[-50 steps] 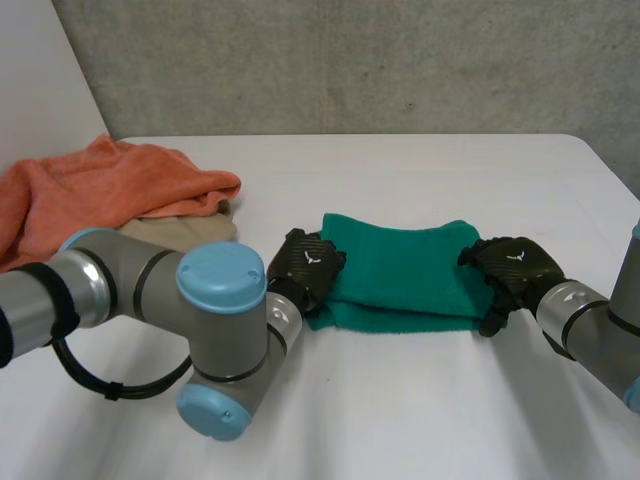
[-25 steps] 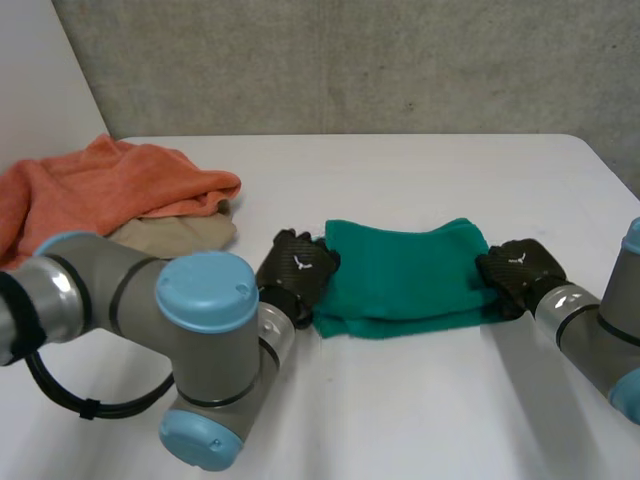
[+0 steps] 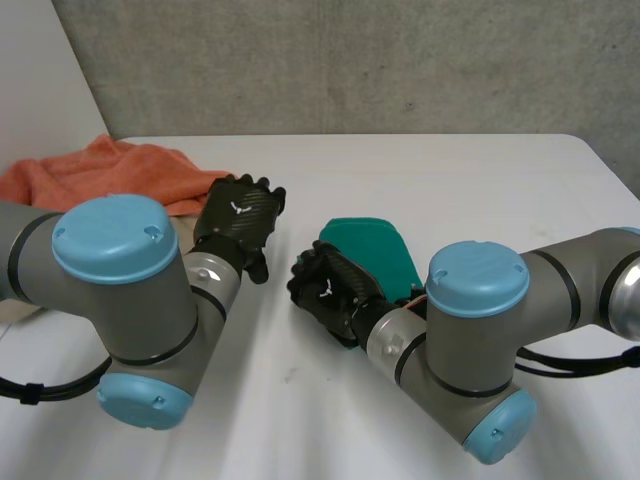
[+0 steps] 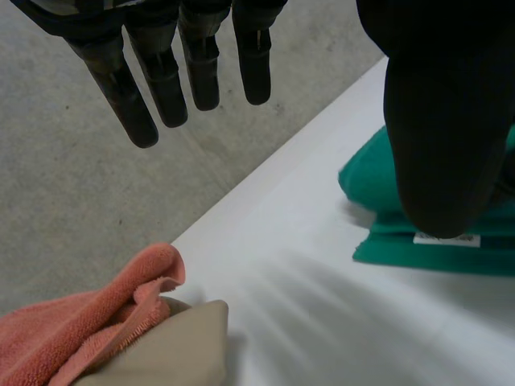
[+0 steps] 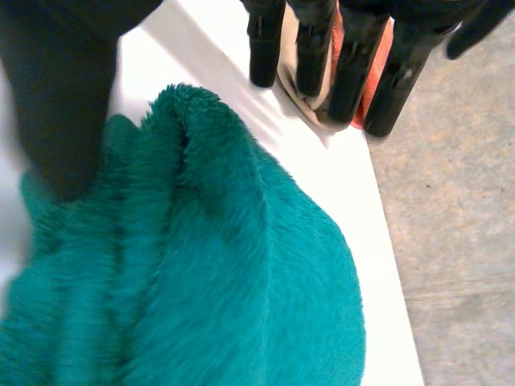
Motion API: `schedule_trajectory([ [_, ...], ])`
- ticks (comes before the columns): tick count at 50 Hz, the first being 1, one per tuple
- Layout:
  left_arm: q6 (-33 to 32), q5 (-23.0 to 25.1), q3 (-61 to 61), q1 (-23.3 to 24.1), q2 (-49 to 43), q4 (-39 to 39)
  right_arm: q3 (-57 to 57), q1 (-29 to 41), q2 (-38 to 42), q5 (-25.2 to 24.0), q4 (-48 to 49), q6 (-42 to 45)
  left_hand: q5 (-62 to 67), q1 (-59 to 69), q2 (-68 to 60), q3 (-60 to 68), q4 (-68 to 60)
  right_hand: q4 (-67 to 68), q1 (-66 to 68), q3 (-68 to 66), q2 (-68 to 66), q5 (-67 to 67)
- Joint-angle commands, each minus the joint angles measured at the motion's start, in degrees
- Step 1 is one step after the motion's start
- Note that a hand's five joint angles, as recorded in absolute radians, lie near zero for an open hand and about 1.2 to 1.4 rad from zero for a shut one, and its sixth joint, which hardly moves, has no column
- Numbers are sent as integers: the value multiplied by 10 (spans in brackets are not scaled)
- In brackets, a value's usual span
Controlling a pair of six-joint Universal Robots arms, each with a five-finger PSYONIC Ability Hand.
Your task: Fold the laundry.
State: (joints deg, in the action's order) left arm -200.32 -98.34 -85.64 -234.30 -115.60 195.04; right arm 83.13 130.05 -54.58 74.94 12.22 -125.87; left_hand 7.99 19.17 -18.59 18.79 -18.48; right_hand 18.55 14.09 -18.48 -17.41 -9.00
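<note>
A folded green towel (image 3: 375, 248) lies in the middle of the white table (image 3: 470, 170). My right hand (image 3: 330, 290) sits at its left end, partly over it. In the right wrist view the straight fingers (image 5: 346, 64) reach past the plush green towel (image 5: 241, 281), which lies under the palm and against the thumb; nothing is pinched. My left hand (image 3: 238, 212) is raised left of the towel, fingers straight and empty. In the left wrist view its fingers (image 4: 161, 72) hang spread in the air above the table, with the green towel (image 4: 378, 173) beyond the thumb.
An orange towel (image 3: 120, 172) is heaped at the table's back left, with a beige cloth (image 4: 173, 346) under the orange towel (image 4: 80, 330). The left arm's big joint (image 3: 125, 290) and the right arm's elbow (image 3: 475, 350) stand over the front of the table.
Both hands have let go of the towel's ends. The left hand rose and drew back toward the orange heap. The right arm swung across, bringing its hand to the towel's left end.
</note>
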Motion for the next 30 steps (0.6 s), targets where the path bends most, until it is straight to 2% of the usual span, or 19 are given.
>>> schedule_trajectory([
  [1, 4, 2, 41, 4, -10, 5, 18, -66, -96, 7, 2, -189, -9, -21, 15, -17, 14, -86, -41, 85, 74, 90],
  [6, 22, 3, 87, 17, -30, 5, 27, -171, -176, 0, -10, -439, -10, -22, 17, -18, 15, -86, -41, 85, 74, 90],
  [10, 54, 5, 128, 44, -58, 3, 23, -206, -177, -3, -49, -512, -7, -19, 13, -15, 12, -86, -41, 85, 74, 90],
  [13, 71, 14, 155, 62, -88, -3, 11, -217, -163, -3, -79, -508, -5, -17, 11, -13, 10, -86, -41, 85, 74, 90],
  [18, 75, 43, 191, 85, -147, -36, -49, -212, -77, 1, -138, -478, -5, -17, 11, -13, 10, -86, -41, 85, 74, 90],
  [26, 75, 60, 275, 84, -225, -106, -118, -212, 7, -14, -195, -474, -7, -19, 13, -15, 12, -86, -41, 85, 74, 90],
  [30, 73, 56, 307, 79, -249, -138, -130, -212, 21, -15, -198, -471, -2, -14, 8, -10, 7, -86, -41, 85, 74, 90],
])
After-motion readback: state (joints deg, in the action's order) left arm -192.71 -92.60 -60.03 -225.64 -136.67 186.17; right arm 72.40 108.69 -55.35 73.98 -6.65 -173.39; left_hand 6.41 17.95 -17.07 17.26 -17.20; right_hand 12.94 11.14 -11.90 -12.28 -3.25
